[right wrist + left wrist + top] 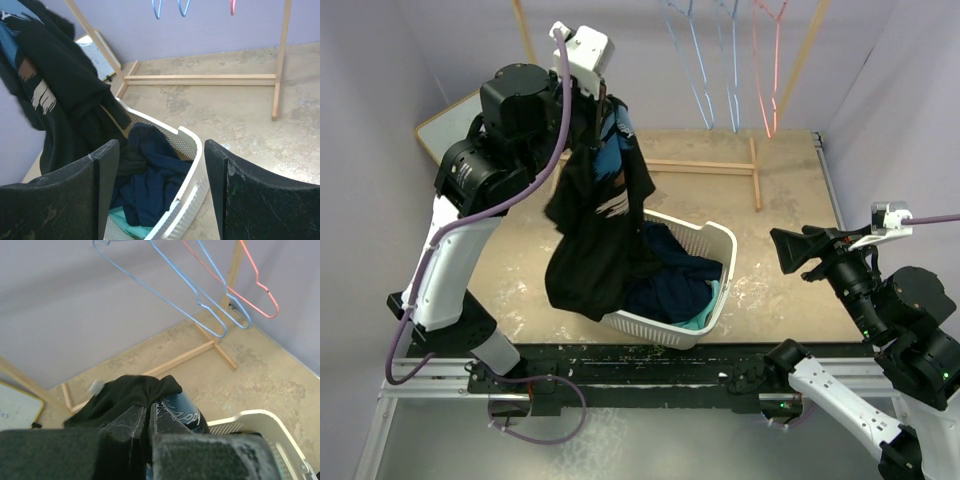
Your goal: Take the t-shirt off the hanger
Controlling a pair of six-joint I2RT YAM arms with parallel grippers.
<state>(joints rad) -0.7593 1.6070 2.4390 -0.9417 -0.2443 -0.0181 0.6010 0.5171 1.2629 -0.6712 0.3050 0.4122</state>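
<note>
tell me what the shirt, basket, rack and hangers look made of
The shirt: soft matte cloth, likely cotton knit; it drapes in folds. The basket: white plastic, slightly glossy, with moulded perforated walls. The rack: bare pale wood, unpainted square bars. The hangers: thin wire, seemingly coated blue and red; the core cannot be told.

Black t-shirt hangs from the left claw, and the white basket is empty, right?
No. The left claw does hold the black t-shirt, but the white basket is not empty: dark blue clothing and a teal piece lie in it, as the top external view shows.
</note>
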